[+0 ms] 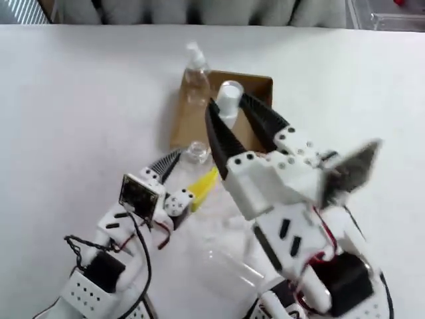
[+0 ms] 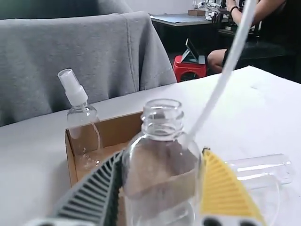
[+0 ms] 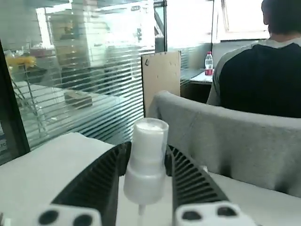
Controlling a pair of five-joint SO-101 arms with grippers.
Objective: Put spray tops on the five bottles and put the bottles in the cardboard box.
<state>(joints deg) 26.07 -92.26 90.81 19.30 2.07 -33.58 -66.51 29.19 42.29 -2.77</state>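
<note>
High view, white table (image 1: 80, 86), cardboard box (image 1: 186, 129) at centre, capped bottle (image 1: 196, 76) upright in its far corner, left jaws clamped on open-necked bottle (image 1: 196, 153) just beside box, right jaws gripping spray top (image 1: 229, 98), tube down, above box.

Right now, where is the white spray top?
In the high view, the spray top is pinched in the right end effector, over the cardboard box, near the open bottle.
</note>
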